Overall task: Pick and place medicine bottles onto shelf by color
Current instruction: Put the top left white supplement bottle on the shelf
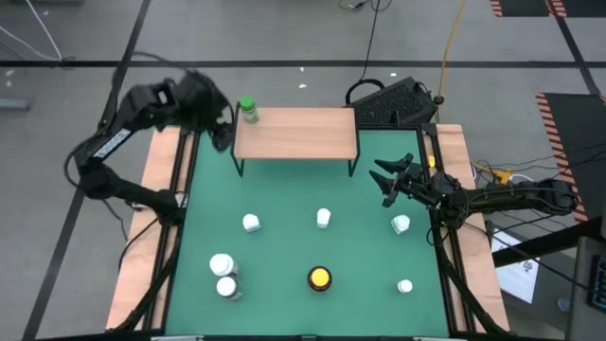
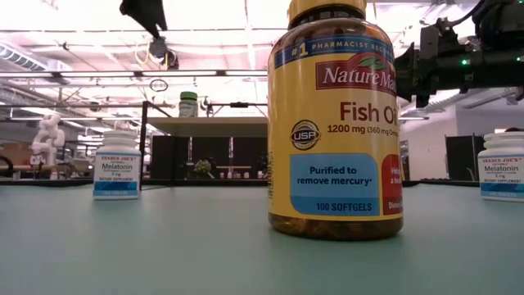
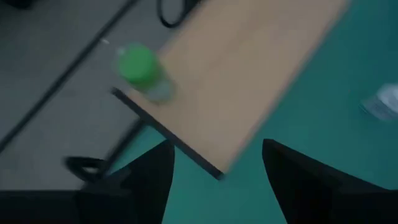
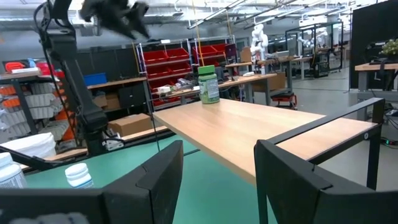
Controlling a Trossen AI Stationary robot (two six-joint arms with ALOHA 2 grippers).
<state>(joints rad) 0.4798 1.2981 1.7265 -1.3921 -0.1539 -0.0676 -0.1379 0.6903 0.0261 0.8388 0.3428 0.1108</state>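
The left gripper (image 1: 220,128) hung with fingers apart, holding nothing, beside the light-wood shelf on black legs (image 1: 295,133). The green-capped bottle (image 1: 248,110) stood on the shelf's left corner. The right gripper (image 1: 386,176) waited open, empty, right of the shelf.

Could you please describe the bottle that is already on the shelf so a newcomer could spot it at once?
Find the wooden shelf at the far edge of the green table. The bottle stands alone on its left end, beside the left gripper. Only it has a green cap; the others sit on the table.
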